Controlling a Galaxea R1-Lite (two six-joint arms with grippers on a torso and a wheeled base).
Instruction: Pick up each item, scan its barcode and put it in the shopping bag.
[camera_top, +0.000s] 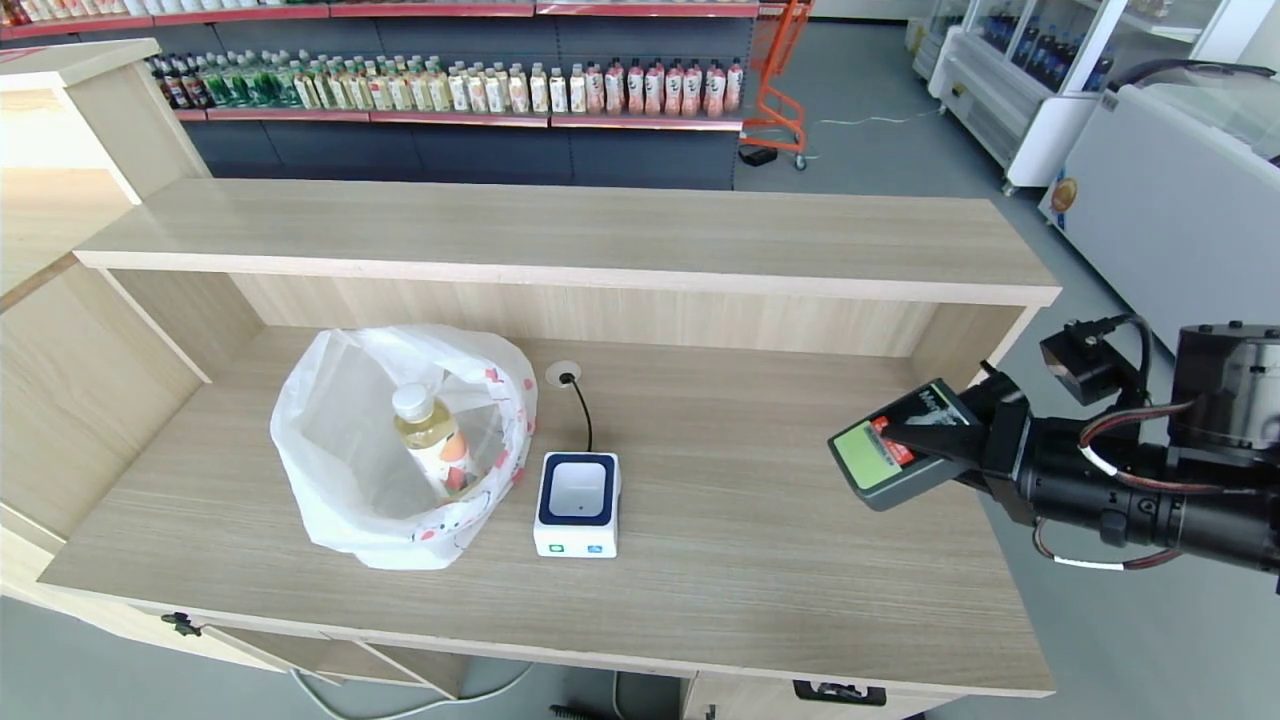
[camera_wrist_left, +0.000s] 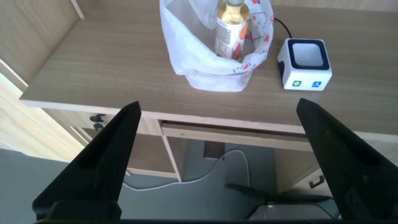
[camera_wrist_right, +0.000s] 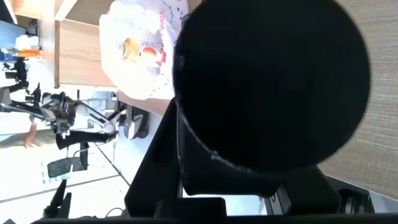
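A white plastic shopping bag (camera_top: 330, 440) stands open on the left of the wooden counter (camera_top: 760, 560), with a capped drink bottle (camera_top: 432, 440) upright inside it. A white scanner (camera_top: 578, 503) with a blue-framed window sits just right of the bag. My right gripper (camera_top: 905, 440) is shut on a dark container (camera_top: 880, 455) with a green and red face, held above the counter's right end. That dark container (camera_wrist_right: 273, 81) looms close in the right wrist view, with the bag (camera_wrist_right: 140, 68) beyond. My left gripper (camera_wrist_left: 217, 162) is open, raised before the counter's front edge, facing the bag (camera_wrist_left: 186, 43) and scanner (camera_wrist_left: 306, 62).
A raised wooden ledge (camera_top: 560, 235) runs along the counter's back. The scanner's black cable (camera_top: 583, 410) leads to a hole in the counter. Shelves of bottles (camera_top: 450, 90) stand far behind, and a chest freezer (camera_top: 1170, 190) to the right.
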